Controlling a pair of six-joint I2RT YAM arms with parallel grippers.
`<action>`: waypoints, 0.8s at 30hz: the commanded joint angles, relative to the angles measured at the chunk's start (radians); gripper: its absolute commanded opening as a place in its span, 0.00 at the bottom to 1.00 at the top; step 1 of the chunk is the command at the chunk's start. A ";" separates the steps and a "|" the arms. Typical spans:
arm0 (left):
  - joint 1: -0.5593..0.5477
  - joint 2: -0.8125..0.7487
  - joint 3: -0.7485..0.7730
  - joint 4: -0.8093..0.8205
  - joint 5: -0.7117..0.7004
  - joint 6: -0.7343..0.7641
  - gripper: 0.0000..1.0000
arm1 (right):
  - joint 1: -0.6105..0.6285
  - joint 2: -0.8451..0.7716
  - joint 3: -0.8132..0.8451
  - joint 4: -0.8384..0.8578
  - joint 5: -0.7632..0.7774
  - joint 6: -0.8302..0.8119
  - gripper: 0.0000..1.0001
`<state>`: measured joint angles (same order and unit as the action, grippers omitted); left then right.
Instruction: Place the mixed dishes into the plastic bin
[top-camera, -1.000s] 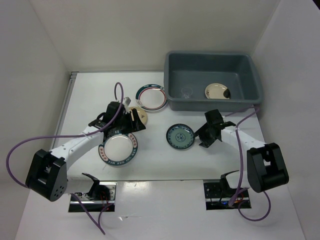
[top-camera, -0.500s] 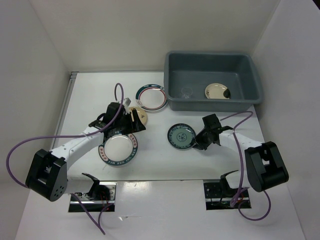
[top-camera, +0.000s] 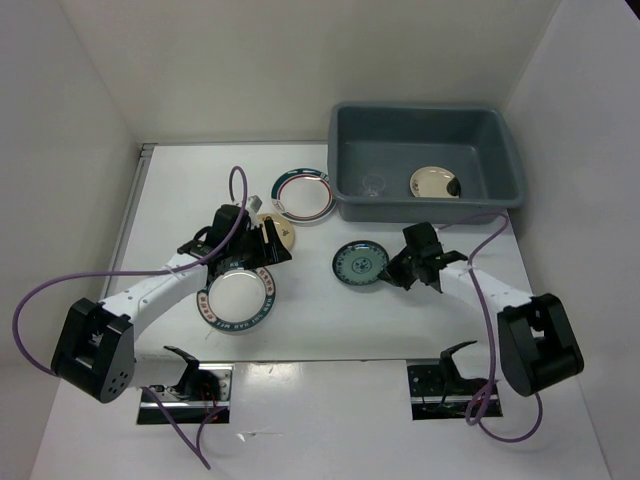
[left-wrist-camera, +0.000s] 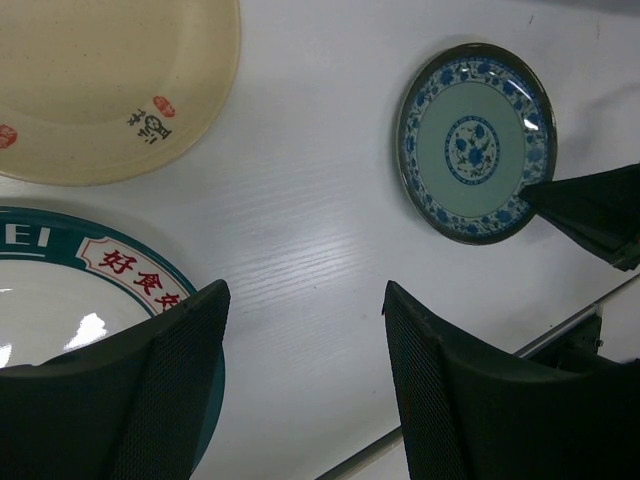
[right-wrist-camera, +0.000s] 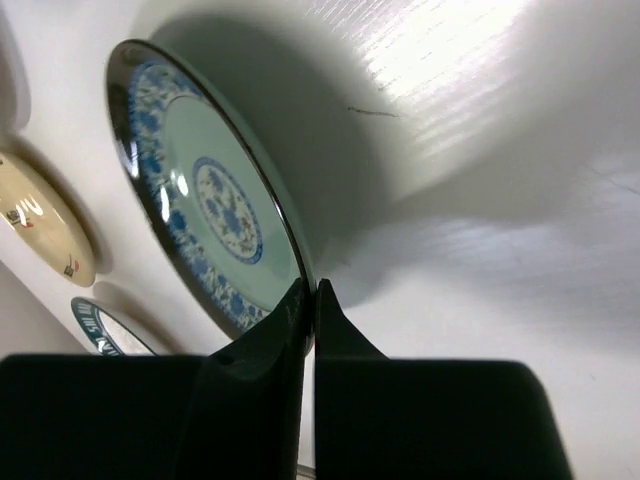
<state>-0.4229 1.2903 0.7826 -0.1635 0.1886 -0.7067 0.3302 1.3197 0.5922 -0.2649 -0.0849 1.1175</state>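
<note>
A: Where is the teal plate (top-camera: 360, 265)?

B: In the right gripper, just in front of the bin (top-camera: 350, 205) and outside it. From above, the right gripper (top-camera: 388, 270) sits at the plate's right edge, but the grip itself is hidden.

A: Does the right wrist camera show it?

B: Yes. The two fingers (right-wrist-camera: 250, 370) are pressed together on the rim, pinching it, and there is a dark shadow under the plate.

A: And the left gripper (top-camera: 262, 245)?

B: Spread wide, holding nothing. Its own camera shows bare table between the fingers (left-wrist-camera: 170, 380). One finger overlaps a lettered plate (left-wrist-camera: 60, 290), and a beige plate (left-wrist-camera: 100, 80) lies beyond.

A: Anything in the bin?

B: Only the top view tells. The other beige plate (top-camera: 433, 182) and a clear cup (top-camera: 374, 184) are on its floor. A second lettered plate (top-camera: 302, 194) lies just left of the bin.
</note>
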 joint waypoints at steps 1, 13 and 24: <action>-0.001 -0.009 0.004 0.019 0.006 0.018 0.71 | 0.010 -0.101 0.038 -0.161 0.065 -0.021 0.00; -0.001 0.108 0.046 -0.008 -0.014 0.036 0.71 | 0.035 -0.349 0.185 -0.246 -0.188 0.030 0.00; -0.001 0.210 0.147 -0.073 -0.043 0.075 0.75 | -0.244 -0.002 0.607 -0.045 -0.210 -0.084 0.00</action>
<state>-0.4229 1.4841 0.8913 -0.2234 0.1555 -0.6544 0.1596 1.2705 1.0985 -0.4023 -0.2901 1.0828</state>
